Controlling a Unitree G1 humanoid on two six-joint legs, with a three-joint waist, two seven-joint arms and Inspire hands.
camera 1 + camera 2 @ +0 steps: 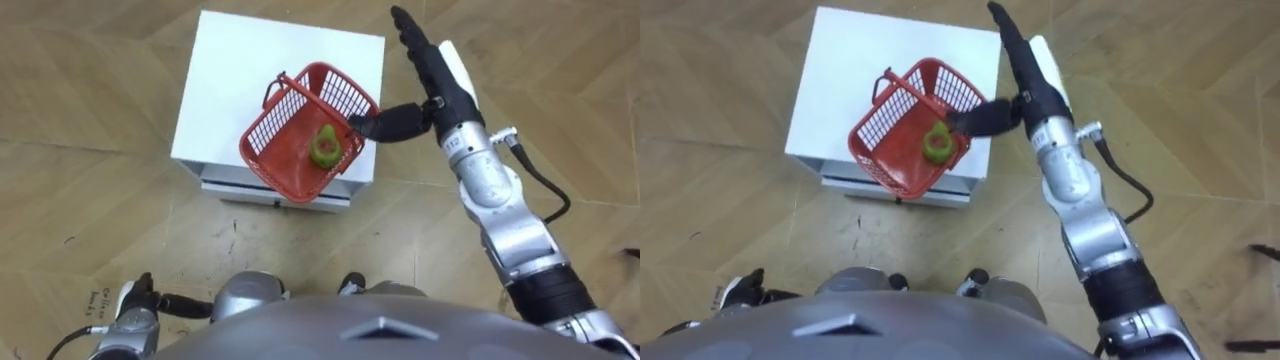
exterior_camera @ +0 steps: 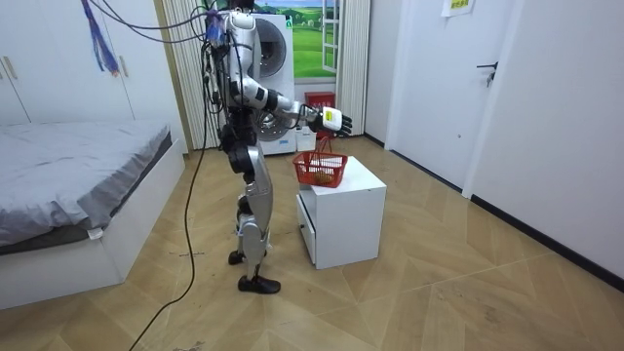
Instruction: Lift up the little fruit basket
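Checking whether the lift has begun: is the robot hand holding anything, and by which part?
Nothing; the right robot hand is open beside the red fruit basket, which rests on the cabinet.

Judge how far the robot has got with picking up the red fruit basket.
Done: the right hand is at the red basket, fingers straight, thumb at one handle. Now: the basket stands at an angle on, and overhangs, the white cabinet, with a green fruit inside; it is not lifted yet. Left: taking hold of it and raising it clear.
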